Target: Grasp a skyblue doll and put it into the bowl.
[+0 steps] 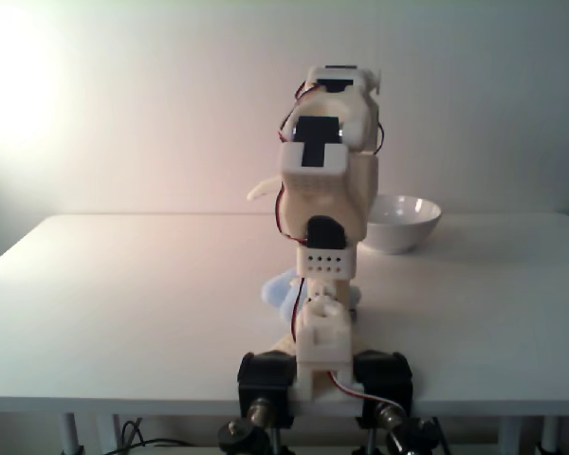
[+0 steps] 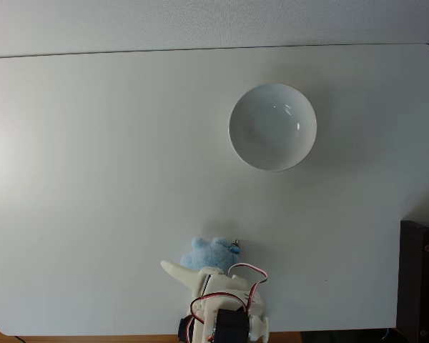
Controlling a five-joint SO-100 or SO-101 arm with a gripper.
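Gripper (image 2: 193, 271) hovers above the near edge of the bench (image 2: 93, 179), over the skyblue doll (image 2: 209, 252). In the top-down fixed view we see 1 cream finger (image 2: 176, 271) jutting out to the left, beside the doll; the other finger is hidden under the arm body, but the gripper is fully open and the doll isn't pinched yet. In the front fixed view the arm (image 1: 324, 190) blocks most of the doll; just a pale blue lump (image 1: 283, 289) peeks out left of the lower arm.

The doll lies close in front of the arm's base, below the raised wrist parts. The bowl (image 2: 272, 127) is well apart from it, further out on the bench and a bit to the right in the top-down view, and has nothing in it.

We judge the step in hand is the grasp, w/ the task barely started. To do it well:
- Get both fingers around the plush body, not around 1 fuzzy lump, since soft fabric slips.
- Press down a little before closing, as plush gives.
- Close fully, then lift straight up and check the doll comes along.
- Clear the bowl's rim before swinging across, then release over its centre.

Main risk: the doll is very near the base, so reach is cramped and the grip may be shallow.
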